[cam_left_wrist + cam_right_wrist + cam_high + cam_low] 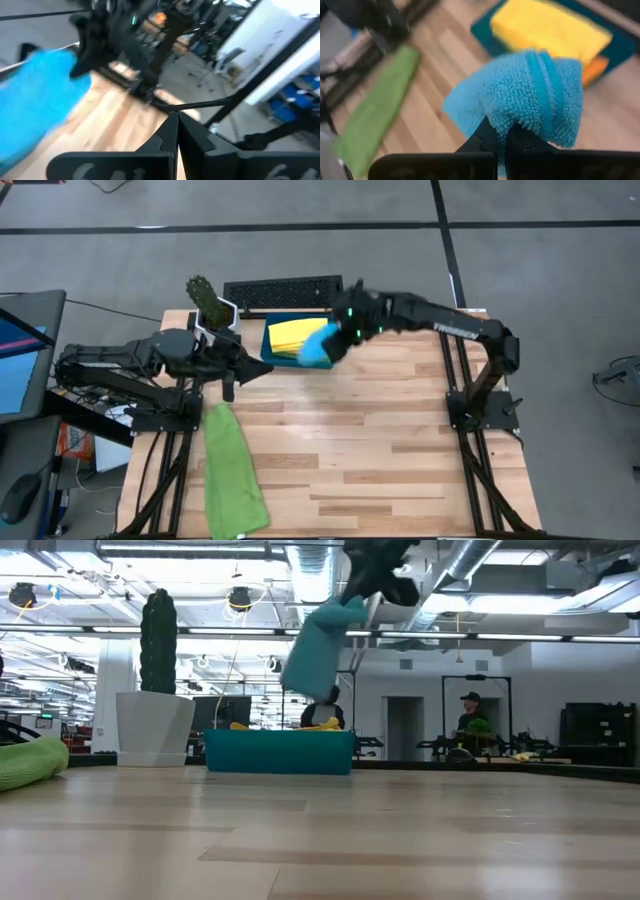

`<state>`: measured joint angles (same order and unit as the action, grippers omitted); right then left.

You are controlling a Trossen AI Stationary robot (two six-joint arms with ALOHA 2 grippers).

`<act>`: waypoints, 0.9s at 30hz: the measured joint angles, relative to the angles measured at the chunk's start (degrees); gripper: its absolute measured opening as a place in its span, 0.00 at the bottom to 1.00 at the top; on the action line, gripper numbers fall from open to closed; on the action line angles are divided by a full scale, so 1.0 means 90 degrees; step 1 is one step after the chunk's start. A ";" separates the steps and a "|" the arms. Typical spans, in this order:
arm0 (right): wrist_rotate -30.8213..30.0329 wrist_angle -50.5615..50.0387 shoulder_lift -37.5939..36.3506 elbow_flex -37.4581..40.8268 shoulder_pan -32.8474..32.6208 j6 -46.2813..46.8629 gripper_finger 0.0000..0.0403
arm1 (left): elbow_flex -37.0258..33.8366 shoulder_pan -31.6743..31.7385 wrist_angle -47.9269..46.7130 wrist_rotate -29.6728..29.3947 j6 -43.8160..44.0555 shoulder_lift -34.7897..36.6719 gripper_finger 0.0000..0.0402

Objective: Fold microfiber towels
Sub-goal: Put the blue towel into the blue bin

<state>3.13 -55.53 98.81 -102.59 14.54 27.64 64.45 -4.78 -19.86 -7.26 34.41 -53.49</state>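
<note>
One blue towel (320, 346) hangs clenched in the right gripper (345, 332) above the tray (270, 340) at the table's (380, 450) far edge, while the left gripper (262, 370), clenched empty, waits near the green towel (232, 475).

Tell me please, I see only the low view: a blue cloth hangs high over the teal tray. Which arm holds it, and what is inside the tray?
Observer: The right gripper holds the sky-blue towel, shut on a bunched fold of it. In the high view this arm reaches in from the right side.
Operator: And the tray?
Observer: The teal tray has a yellow towel lying on top; the right wrist view shows an orange towel peeking out under it.
Operator: Where is the other arm?
Observer: The left gripper is shut and empty, waiting above the table near the tray's left side.
Operator: The green thing at my left edge?
Observer: It is a green towel, stretched long along the table's left edge.
</note>
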 joint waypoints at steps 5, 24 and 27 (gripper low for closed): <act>0.0784 0.0327 0.0609 -0.0618 0.0794 -0.0466 0.06 | -0.0002 0.0000 -0.0345 -0.0364 0.0068 -0.0008 0.00; 0.2899 0.0673 0.3454 -0.3205 0.1719 -0.1353 0.06 | -0.0002 0.0002 -0.0473 -0.0921 0.0132 0.0066 0.00; 0.2636 0.0279 0.3589 -0.3109 0.1735 -0.1800 0.06 | -0.0002 0.0002 -0.0551 -0.0939 0.0148 0.0070 0.00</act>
<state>26.85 -53.02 131.11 -130.57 30.15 11.45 64.42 -4.75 -24.82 -15.71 35.75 -52.86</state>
